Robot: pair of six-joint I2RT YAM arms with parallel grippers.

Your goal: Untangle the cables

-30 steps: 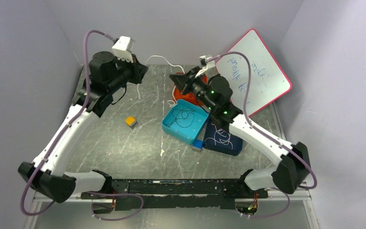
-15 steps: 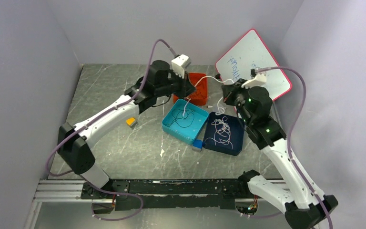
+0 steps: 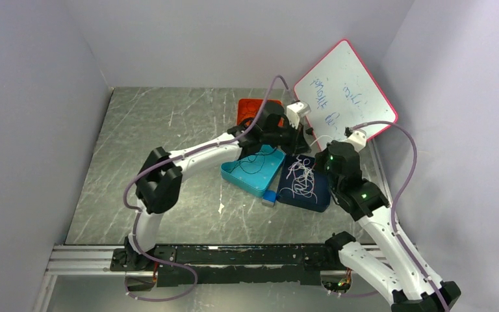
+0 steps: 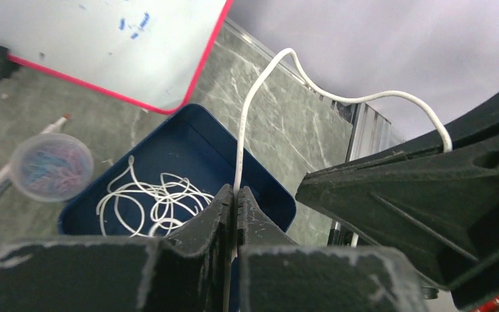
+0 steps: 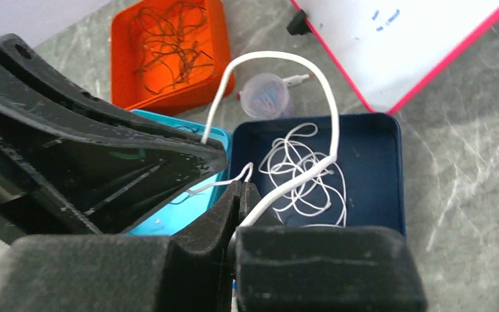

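Over the navy tray (image 3: 321, 195) on the table's (image 3: 169, 130) right side, pinching one white cable (image 5: 269, 54) tight in left pincer (image 4: 235, 201) and right pincer (image 5: 242, 195) alike, with other cables (image 5: 299, 179) already sorted into it and the teal tray (image 3: 234, 175); seemingly nearly finished.

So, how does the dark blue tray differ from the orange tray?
The dark blue tray holds white cables; the orange tray holds dark cables. The dark blue tray lies to the right of the teal tray; the orange tray lies behind it, farther back. Both are shallow, square trays with rounded corners.
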